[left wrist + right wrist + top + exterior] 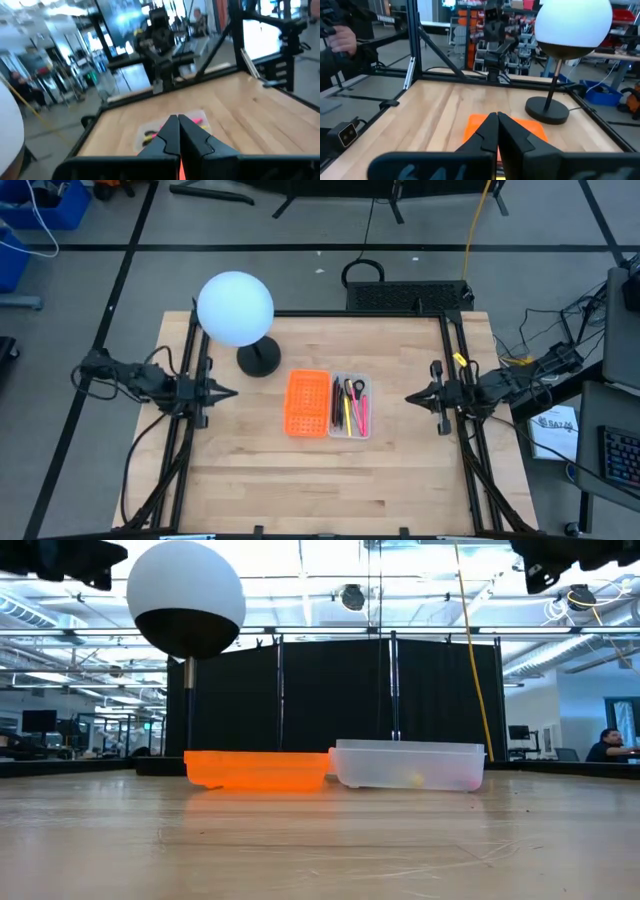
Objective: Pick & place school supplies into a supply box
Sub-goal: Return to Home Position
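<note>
The clear supply box (350,406) sits at mid-table, flat on its bottom, joined to an orange perforated panel (308,402) on its left. Inside lie yellow, pink, red and dark pens and the black-handled scissors (353,390). In the low view the box (408,765) and the orange panel (258,769) stand side by side. My left gripper (232,392) hovers shut near the table's left edge, raised off the wood. My right gripper (410,397) hovers shut near the right edge. Both point toward the box, touching nothing. The wrist views show each shut pair of fingers (178,125) (496,121).
A lamp with a white globe (235,308) on a round dark base (259,360) stands on the far left part of the table, just beyond the orange panel. Bare wood lies toward the near edge. Black frame rails run along both sides. A person sits in the room behind.
</note>
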Motion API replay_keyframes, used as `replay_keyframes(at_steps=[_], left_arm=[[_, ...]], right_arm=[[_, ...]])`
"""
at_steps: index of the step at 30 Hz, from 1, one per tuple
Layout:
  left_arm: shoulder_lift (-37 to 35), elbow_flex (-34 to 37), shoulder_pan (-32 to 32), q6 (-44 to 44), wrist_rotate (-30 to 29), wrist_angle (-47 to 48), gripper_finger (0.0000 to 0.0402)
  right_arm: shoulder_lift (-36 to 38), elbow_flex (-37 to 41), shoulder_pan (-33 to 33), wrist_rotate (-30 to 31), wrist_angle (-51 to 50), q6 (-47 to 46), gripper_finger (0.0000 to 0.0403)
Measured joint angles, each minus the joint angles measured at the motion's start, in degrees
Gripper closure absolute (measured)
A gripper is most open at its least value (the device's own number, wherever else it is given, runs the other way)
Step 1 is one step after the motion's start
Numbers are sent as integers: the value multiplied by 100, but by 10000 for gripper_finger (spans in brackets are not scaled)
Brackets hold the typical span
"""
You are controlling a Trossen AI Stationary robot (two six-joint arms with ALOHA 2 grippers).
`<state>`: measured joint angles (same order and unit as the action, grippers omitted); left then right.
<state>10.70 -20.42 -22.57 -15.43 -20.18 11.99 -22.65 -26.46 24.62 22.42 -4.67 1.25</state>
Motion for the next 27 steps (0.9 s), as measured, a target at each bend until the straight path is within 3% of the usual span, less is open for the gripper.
replay_keyframes(at_steps=[8,13,19,27], left_arm=[[-1057,1204,-194,-504,-87,-784,401],[-1036,1535,-179,-529,-95,-826,401],[-1042,1611,-169,-648,-86,-905,401],[-1043,1735,-58,-394,327,-905,401]], right_arm=[[888,632,-9,44,23,104,403],[1495,1281,-189,603,334,201,403],[1918,2005,-822,-688,1058,228,403],[1936,2531,-1505,-758,1316,-206,403]])
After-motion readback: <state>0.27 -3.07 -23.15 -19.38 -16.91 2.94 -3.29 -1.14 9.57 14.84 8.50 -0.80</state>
